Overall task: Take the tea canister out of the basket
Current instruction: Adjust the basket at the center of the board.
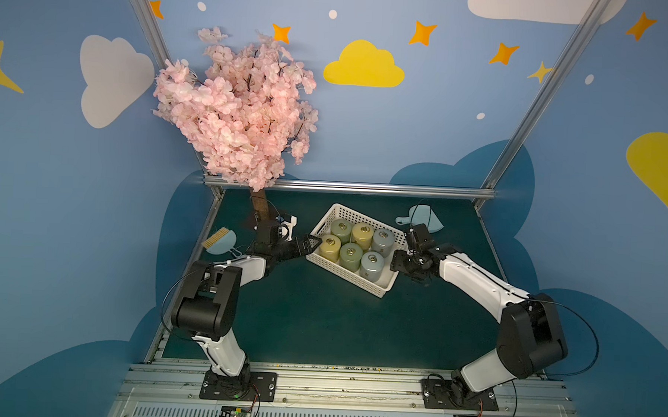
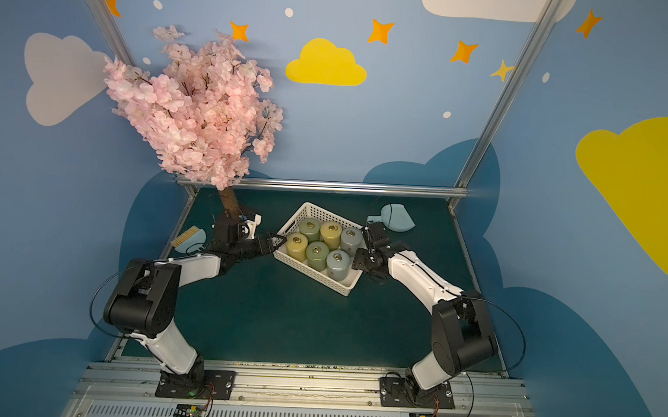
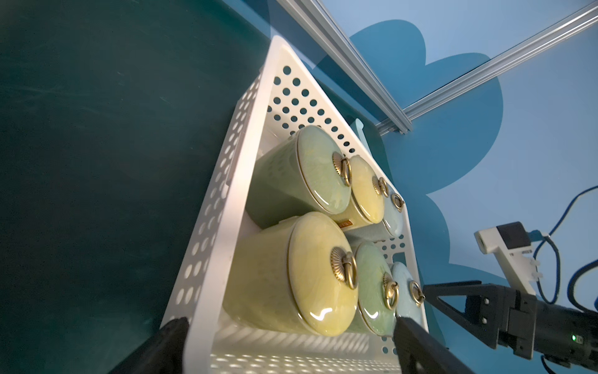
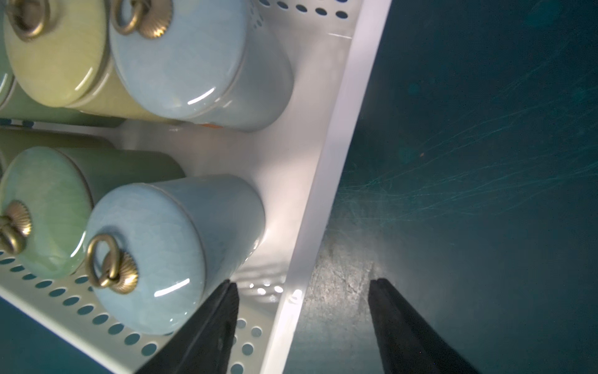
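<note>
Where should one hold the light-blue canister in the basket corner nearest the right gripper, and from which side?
Probably the upper body of the upright light-blue canister, from straight above: the basket wall and a green canister crowd its lower sides, but its top clears the rim. The lid ring looks loose.

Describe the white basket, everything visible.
The basket is a shallow rectangular white plastic tray with round-hole perforated walls, sitting flat and angled on the green tabletop. Six lidded canisters stand inside, two rows of three. The open left gripper sits at one short end; fingers of the right gripper straddle the opposite end wall without visible contact.
</note>
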`<state>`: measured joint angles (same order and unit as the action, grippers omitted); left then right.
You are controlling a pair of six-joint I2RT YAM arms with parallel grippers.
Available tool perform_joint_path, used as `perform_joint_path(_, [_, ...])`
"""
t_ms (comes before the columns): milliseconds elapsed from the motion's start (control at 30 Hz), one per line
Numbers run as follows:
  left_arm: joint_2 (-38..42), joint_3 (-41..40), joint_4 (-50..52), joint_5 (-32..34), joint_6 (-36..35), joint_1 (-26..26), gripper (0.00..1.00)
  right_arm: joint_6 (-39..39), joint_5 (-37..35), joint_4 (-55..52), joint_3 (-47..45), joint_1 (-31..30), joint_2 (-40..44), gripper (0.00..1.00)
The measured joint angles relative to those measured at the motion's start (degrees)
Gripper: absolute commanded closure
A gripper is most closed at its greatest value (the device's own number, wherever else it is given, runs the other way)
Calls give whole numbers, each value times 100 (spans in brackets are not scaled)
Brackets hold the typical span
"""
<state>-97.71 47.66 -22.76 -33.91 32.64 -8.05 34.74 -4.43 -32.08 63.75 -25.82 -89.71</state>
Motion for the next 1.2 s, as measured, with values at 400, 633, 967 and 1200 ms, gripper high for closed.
perform_joint_path(400, [448, -422, 35, 267, 0, -326, 0, -592, 275, -199, 741, 481, -680, 47])
perform_joint_path(633, [680, -651, 39, 374, 0, -498, 0, -870, 382, -304, 1014, 664, -1167, 69])
perform_joint_path(967, [1082, -992, 50, 586, 13, -708, 0, -1207, 468, -463, 1381, 741, -1519, 86])
perform_joint_path(1200, [1333, -1182, 144, 787, 81, -944, 0, -1432, 365, -662, 1875, 769, -1888, 87])
